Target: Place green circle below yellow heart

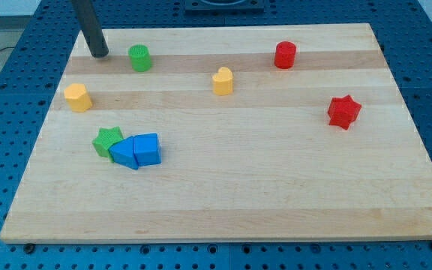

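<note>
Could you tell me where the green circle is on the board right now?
The green circle sits near the view's top left of the wooden board, just right of my tip and well left of the yellow heart.

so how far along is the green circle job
Nothing looks done yet: the green circle sits to the view's left of the yellow heart and slightly higher, not below it. In hand: my tip is just left of the circle, apparently not touching. Left: push it right and down to below the heart.
</note>
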